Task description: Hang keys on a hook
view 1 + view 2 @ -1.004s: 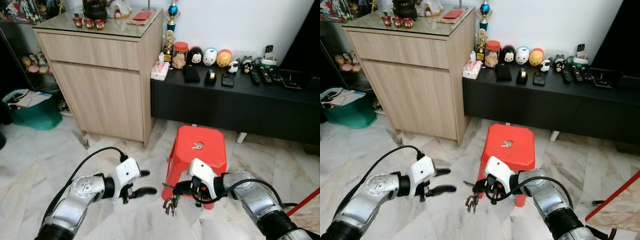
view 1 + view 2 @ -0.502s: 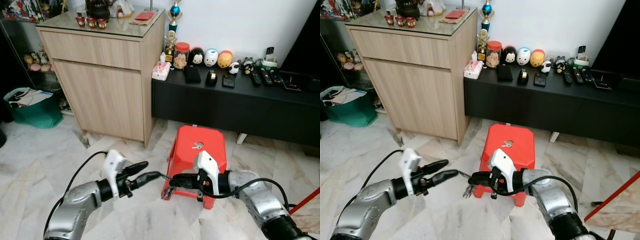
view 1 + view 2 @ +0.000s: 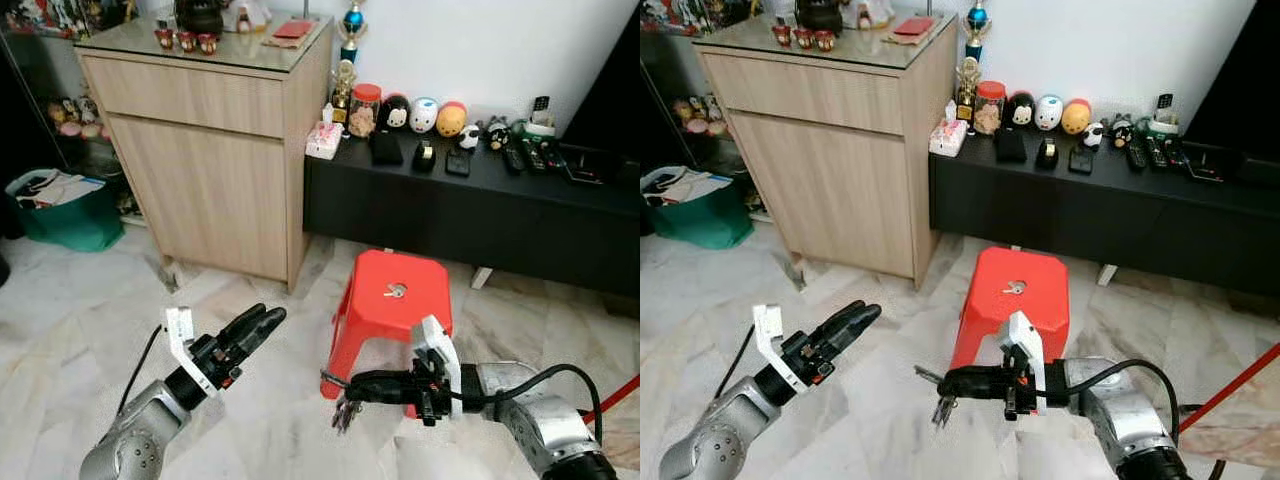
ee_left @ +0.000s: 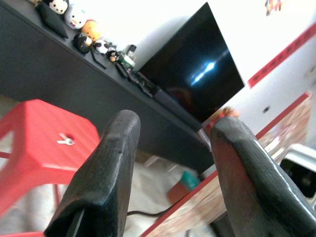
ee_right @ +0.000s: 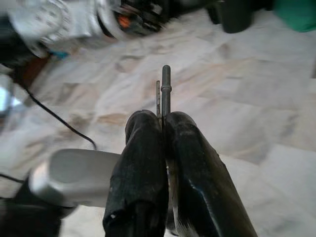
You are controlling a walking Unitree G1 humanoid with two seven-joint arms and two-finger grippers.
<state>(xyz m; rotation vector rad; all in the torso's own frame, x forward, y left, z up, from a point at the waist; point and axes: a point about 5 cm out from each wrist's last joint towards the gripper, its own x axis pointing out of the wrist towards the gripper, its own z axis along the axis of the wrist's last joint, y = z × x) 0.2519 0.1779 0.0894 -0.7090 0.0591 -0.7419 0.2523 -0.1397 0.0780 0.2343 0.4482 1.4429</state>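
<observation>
My right gripper point(image 3: 332, 383) reaches out low over the marble floor, in front of a red plastic stool point(image 3: 398, 305). It is shut on a bunch of keys point(image 3: 345, 410) that dangles from its tips. In the right wrist view the fingers point(image 5: 143, 148) pinch a thin metal piece of the keys point(image 5: 165, 84). My left gripper point(image 3: 262, 318) is to the left, apart from the keys and about level. In the left wrist view its fingers point(image 4: 118, 143) stand apart with nothing between them. A single small key point(image 3: 393, 291) lies on the stool's top.
A wooden cabinet point(image 3: 210, 150) stands at the back left, with a low black bench point(image 3: 480, 205) full of small items beside it. A green bag point(image 3: 60, 215) sits at the far left. A red strip point(image 3: 612, 400) slants in at the right edge.
My left gripper has drawn back to the left, away from the right gripper's tips, and now points about level. The right gripper has risen slightly and still holds the keys.
</observation>
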